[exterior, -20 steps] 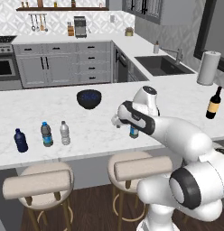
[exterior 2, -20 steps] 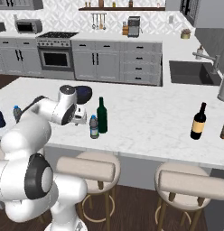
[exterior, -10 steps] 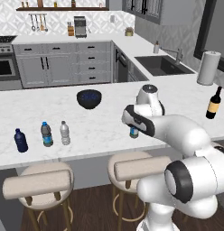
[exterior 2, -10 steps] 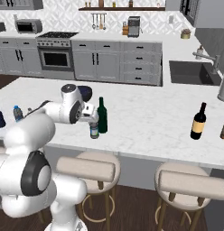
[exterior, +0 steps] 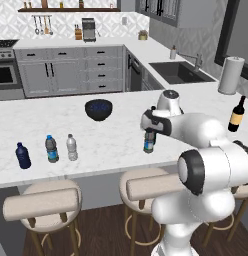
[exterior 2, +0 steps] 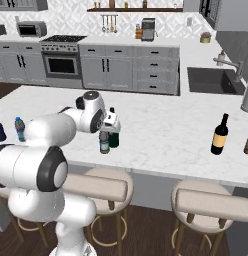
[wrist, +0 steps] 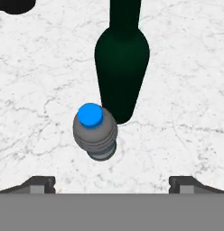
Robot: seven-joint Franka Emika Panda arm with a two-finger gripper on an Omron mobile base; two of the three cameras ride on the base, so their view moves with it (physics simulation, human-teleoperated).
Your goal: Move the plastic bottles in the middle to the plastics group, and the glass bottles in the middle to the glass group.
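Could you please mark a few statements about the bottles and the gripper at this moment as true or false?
1. The gripper hangs open above the blue-capped water bottle. True.
2. That water bottle lies on its side. False: it stands upright on the counter.
3. The green bottle stands right beside the water bottle. True.
4. The tan-labelled wine bottle stands next to the navy bottle. False: it is at the counter's far right end, while the navy bottle is at the left end.
5. The bowl holds a bottle. False: no bottle is in it; two water bottles stand on the counter near the navy one.
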